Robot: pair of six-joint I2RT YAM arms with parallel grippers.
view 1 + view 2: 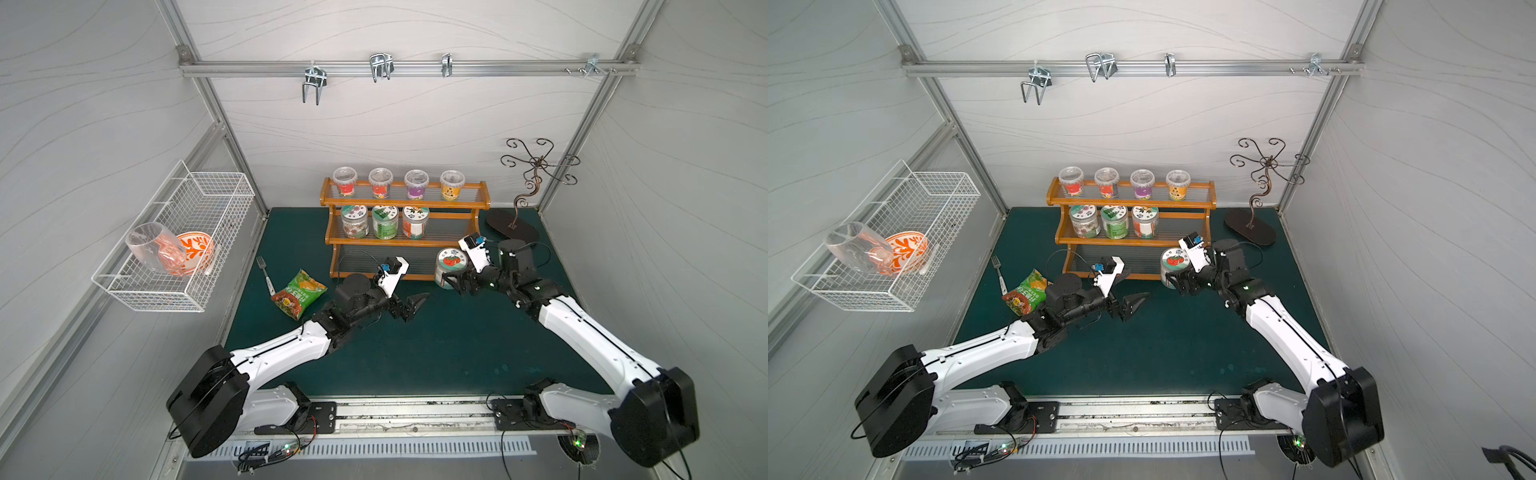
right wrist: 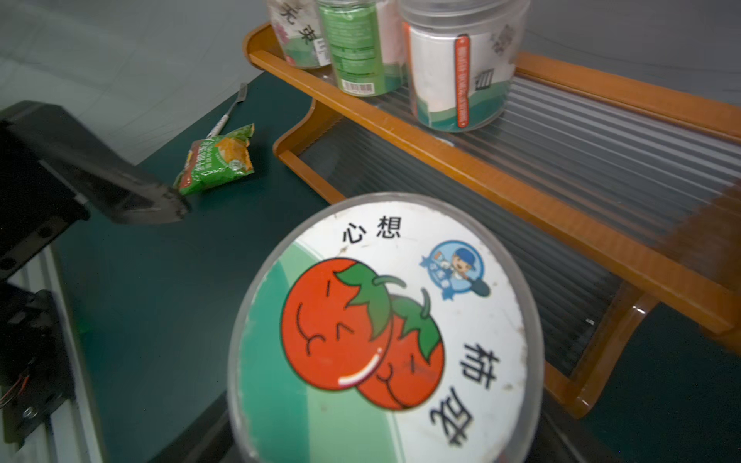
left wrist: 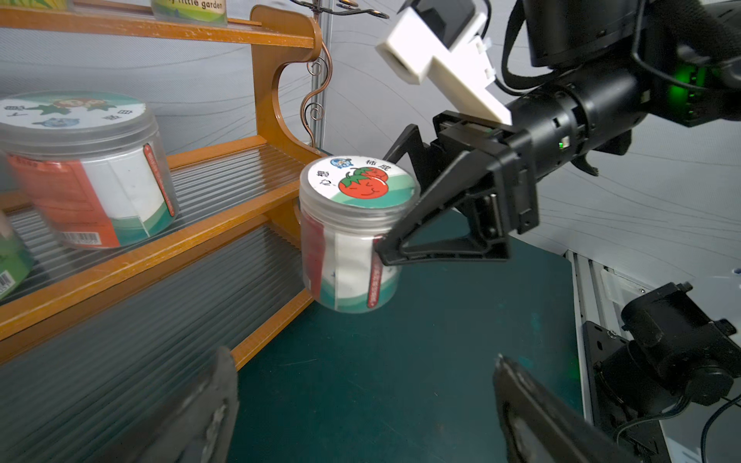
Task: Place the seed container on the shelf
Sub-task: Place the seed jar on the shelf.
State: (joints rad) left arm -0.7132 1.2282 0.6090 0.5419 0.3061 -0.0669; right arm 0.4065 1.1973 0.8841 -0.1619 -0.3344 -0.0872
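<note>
The seed container (image 3: 353, 224), a stiff clear plastic jar with a tomato lid, was clamped slightly tilted in the right arm's fingers (image 3: 445, 188), just beside the lowest tier of the shelf (image 1: 399, 241). It looked light but smooth-walled, so gripping the body below the lid seemed safest. The left fingers (image 1: 417, 300) stood wide and empty over the surface (image 1: 415, 353).

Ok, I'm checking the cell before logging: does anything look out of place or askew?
A crumpled snack packet lies on the green mat beside a fork; a glass lies on its side against an orange bowl in the wire basket. The tomato-lid jar is simply held in the right fingers.
</note>
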